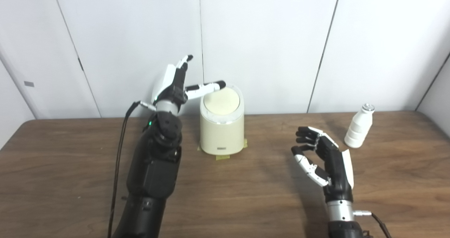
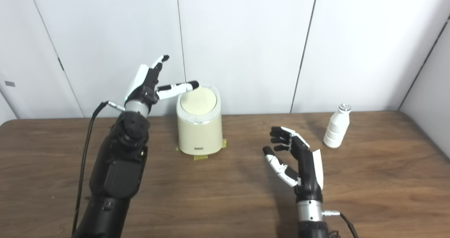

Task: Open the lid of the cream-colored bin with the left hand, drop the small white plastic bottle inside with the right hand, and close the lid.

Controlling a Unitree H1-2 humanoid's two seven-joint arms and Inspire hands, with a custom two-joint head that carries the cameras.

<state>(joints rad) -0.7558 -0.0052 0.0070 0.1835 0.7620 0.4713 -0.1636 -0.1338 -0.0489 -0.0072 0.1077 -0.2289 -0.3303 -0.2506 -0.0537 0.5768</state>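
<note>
Left eye view: left hand (image 1: 172, 87), fingers spread, reaches its thumb over the closed lid (image 1: 222, 101) of the cream bin (image 1: 222, 132), not yet touching, likely to press it open; right hand (image 1: 325, 160), loosely spread and empty, waits near the white bottle (image 1: 359, 130) standing on the table (image 1: 246, 195).
</note>
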